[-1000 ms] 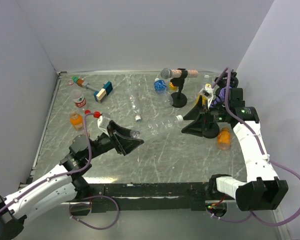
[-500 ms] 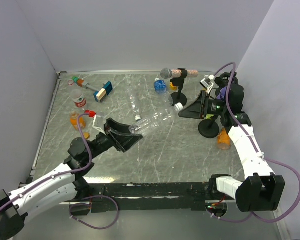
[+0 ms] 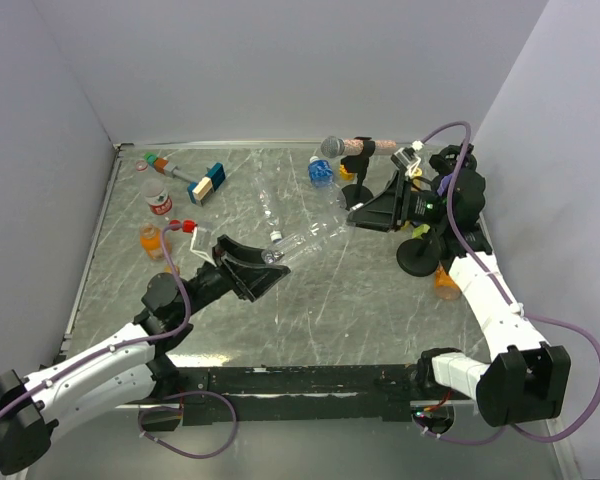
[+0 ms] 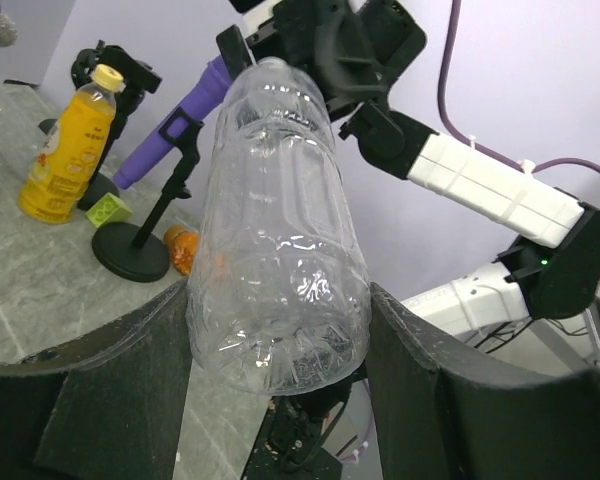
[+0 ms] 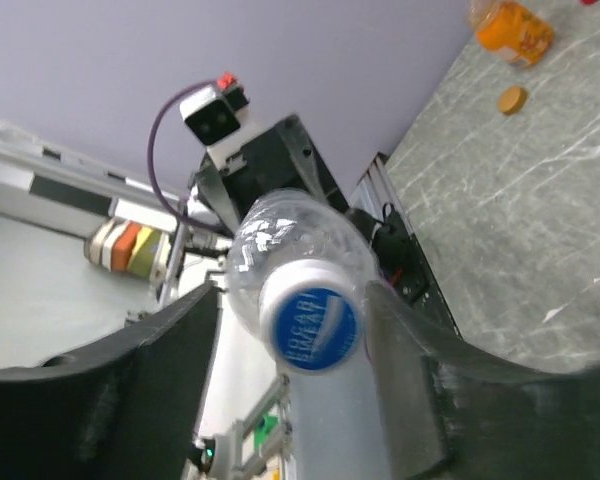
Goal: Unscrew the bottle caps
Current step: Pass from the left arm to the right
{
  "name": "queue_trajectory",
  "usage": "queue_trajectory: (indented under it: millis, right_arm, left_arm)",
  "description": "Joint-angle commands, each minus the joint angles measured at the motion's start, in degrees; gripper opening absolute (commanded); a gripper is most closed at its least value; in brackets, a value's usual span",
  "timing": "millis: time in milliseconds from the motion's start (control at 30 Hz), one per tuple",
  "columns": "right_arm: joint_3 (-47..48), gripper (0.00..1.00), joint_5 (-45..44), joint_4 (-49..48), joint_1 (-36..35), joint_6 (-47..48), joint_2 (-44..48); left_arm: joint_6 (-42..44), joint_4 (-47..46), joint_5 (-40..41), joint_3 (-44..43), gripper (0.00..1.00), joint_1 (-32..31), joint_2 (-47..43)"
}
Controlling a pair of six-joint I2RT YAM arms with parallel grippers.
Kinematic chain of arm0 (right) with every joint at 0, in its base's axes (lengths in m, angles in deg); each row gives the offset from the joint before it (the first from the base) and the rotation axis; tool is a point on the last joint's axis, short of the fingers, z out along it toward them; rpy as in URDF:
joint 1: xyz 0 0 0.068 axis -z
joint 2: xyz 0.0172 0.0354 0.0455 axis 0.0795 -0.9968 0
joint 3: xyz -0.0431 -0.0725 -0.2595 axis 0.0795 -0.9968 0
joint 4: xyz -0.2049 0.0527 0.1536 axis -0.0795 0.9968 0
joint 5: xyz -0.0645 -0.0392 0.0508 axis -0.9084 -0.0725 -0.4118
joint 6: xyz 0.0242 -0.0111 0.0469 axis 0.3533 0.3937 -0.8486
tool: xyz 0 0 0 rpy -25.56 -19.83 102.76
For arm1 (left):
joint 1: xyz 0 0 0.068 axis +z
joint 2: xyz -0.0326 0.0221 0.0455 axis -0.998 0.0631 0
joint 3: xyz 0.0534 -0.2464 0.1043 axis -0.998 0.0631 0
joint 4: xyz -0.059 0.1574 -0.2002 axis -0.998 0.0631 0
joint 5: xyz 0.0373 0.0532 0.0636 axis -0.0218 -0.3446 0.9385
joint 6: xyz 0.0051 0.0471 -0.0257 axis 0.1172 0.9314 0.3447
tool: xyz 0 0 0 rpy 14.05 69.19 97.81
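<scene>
The left gripper (image 3: 267,264) is clamped about halfway shut on the base of a clear bottle (image 4: 276,250), with both fingers pressed against its sides. The bottle is held up off the surface (image 3: 330,320), slanting away toward the far right so its neck points at the right gripper (image 3: 357,214). That gripper's jaws sit on either side of the white cap (image 5: 311,331), which has blue print on top and is on the bottle's neck. One finger looks to be against the cap and the other shows a sliver of gap, so I can't tell whether it has truly gripped.

A yellow bottle (image 4: 65,140) stands upright on the surface near a purple microphone (image 4: 175,125) on its stand. Over on the left side an orange bottle (image 5: 510,28) has a loose orange cap (image 5: 512,98) just beside it.
</scene>
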Motion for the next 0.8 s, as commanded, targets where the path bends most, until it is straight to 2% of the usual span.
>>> queue_trajectory:
  millis: [0, 100, 167, 233, 267, 300, 467, 500, 700, 767]
  right_arm:
    - [3.2, 0.59, -2.4, 0.8, -1.0, 0.8, -0.4]
    - [3.5, 0.46, -3.1, 3.5, -1.1, 3.2, -0.6]
    - [3.3, 0.44, -3.4, 4.0, -1.0, 4.0, -0.6]
    - [3.5, 0.49, -3.6, 4.6, -1.0, 4.5, -0.9]
    - [3.6, 0.57, -3.5, 4.4, -1.0, 4.3, -1.2]
    - [3.6, 0.61, -3.4, 3.4, -1.0, 3.7, -1.4]
    - [4.1, 0.59, -4.5, 3.2, -1.0, 3.2, -2.0]
    - [4.2, 0.56, -4.6, 3.5, -1.0, 3.4, -2.2]
    - [3.6, 0.18, -4.5, 2.2, -1.0, 3.6, -2.3]
    - [3.6, 0.1, -4.3, 2.0, -1.0, 4.2, -1.8]
  left_arm:
    - [-0.5, -4.0, 1.4, -0.3, 0.09, -0.5, -0.2]
    - [-0.4, -3.6, 1.8, 0.0, 0.09, -0.5, -0.5]
    - [-0.5, -3.5, 1.6, 0.2, 0.09, -0.6, -0.4]
    - [-0.5, -3.7, 1.1, 0.4, 0.09, -0.5, -0.2]
    - [-0.7, -4.0, 1.0, 0.6, 0.09, -0.5, -0.2]
    - [-0.8, -4.1, 0.9, 0.5, 0.09, -0.5, -0.1]
    - [-1.2, -4.9, 0.9, 1.1, 0.09, -0.5, 0.3]
    - [-1.3, -5.2, 1.0, 1.4, 0.09, -0.5, 0.3]
    - [-1.4, -4.9, 1.1, 1.7, 0.11, -0.7, 0.3]
    - [-1.2, -3.8, 1.3, 1.6, 0.15, -0.8, 0.3]
